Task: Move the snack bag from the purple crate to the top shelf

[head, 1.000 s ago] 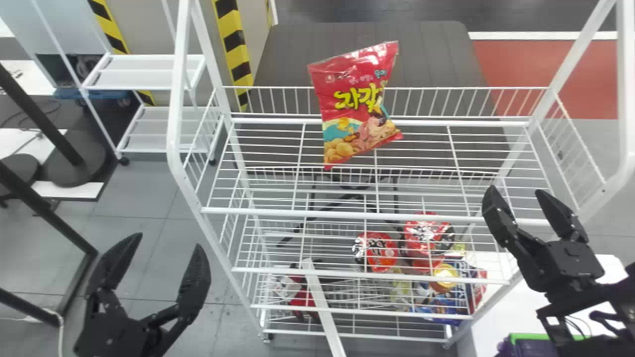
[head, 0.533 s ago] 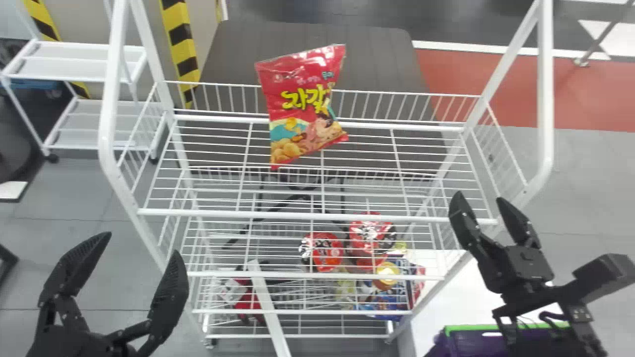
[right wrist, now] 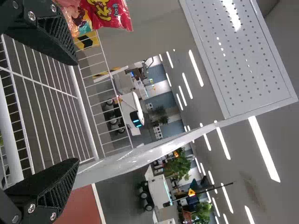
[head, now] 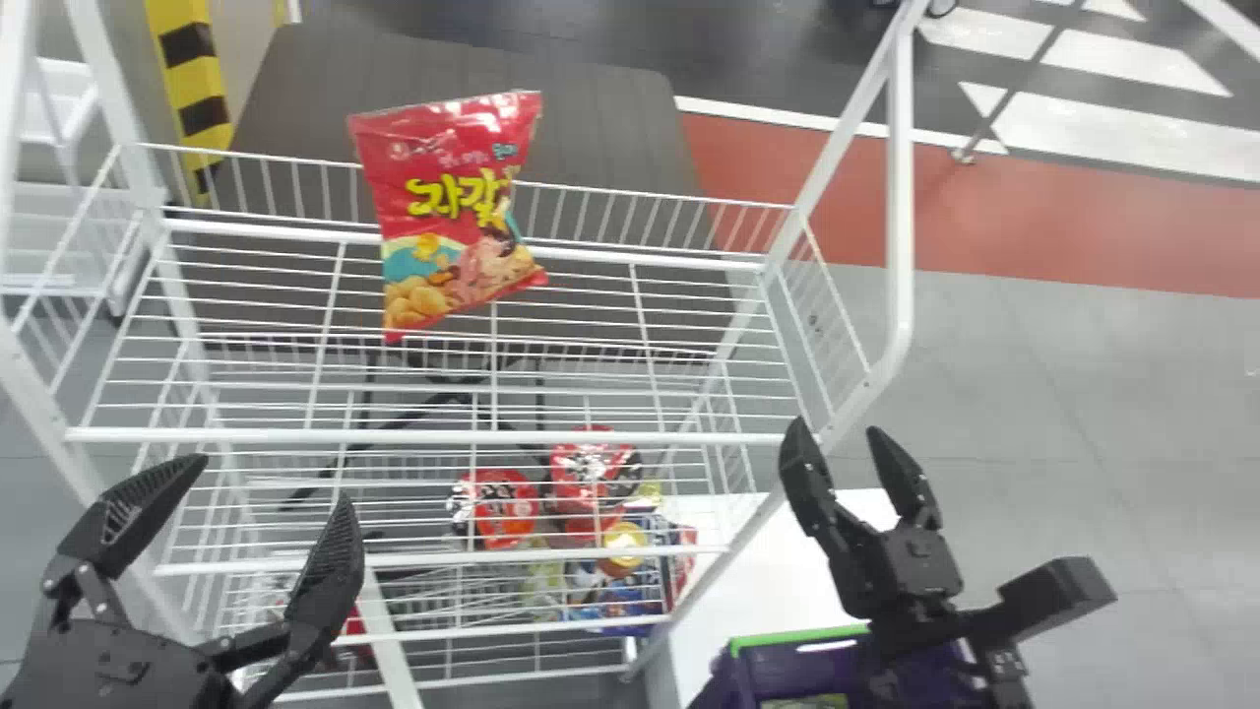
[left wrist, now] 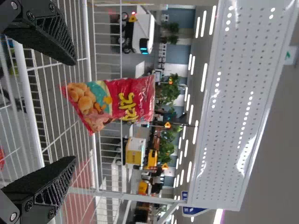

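Running this from the far end, I've got the left gripper (head: 273,480) wide open with nothing in it, sitting by the front left part of the rack. Its wrist view puts the snack bag (head: 448,217) out past the fingertips, lined up with the gap between them and well apart from both. In the head view that bag is farther back and to the right of this gripper.

Over by the front right corner, the right gripper (head: 837,426) is open and empty too. From its wrist cam, the bag is off to one side and partly behind a finger, not between the two.

The bag itself is on the wire top shelf (head: 551,436), around the middle of the back rail (head: 630,258), standing up with a bit of a tilt, printed front facing me. Lower in the rack I can see some red packages (head: 502,507). The purple crate (head: 797,638) with the green rim is right of the rack, partly covered by my right arm.
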You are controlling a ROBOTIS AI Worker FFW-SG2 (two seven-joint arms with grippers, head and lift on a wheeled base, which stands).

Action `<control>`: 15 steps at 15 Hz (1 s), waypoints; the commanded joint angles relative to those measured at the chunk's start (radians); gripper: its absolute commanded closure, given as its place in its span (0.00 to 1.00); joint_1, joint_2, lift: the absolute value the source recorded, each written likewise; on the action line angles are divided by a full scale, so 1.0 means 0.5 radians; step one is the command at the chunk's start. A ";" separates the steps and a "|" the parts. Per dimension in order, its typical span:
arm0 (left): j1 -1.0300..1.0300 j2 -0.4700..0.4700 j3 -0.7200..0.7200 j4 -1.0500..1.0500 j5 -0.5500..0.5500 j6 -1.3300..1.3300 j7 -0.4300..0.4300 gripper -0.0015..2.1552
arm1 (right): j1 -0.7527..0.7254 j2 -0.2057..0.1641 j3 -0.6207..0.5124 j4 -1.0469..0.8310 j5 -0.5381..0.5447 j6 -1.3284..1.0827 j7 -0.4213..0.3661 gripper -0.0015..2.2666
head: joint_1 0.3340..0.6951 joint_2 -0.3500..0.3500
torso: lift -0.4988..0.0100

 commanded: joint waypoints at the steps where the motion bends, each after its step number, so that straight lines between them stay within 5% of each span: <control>1: -0.065 -0.002 -0.120 -0.033 -0.056 0.112 0.061 0.05 | 0.025 0.000 -0.011 -0.005 -0.022 -0.005 0.015 0.04 | 1.00 0.03 | 0.98; 11: -0.697 -0.021 -0.673 0.047 -0.142 0.867 0.398 0.05 | 0.083 0.031 -0.211 0.023 -0.080 -0.048 0.076 0.04 | 1.00 0.00 | 0.98; 15: -0.980 -0.119 -0.823 0.209 -0.139 1.119 0.656 0.04 | 0.136 0.052 -0.284 0.032 -0.120 -0.060 0.131 0.04 | 1.00 0.00 | 0.98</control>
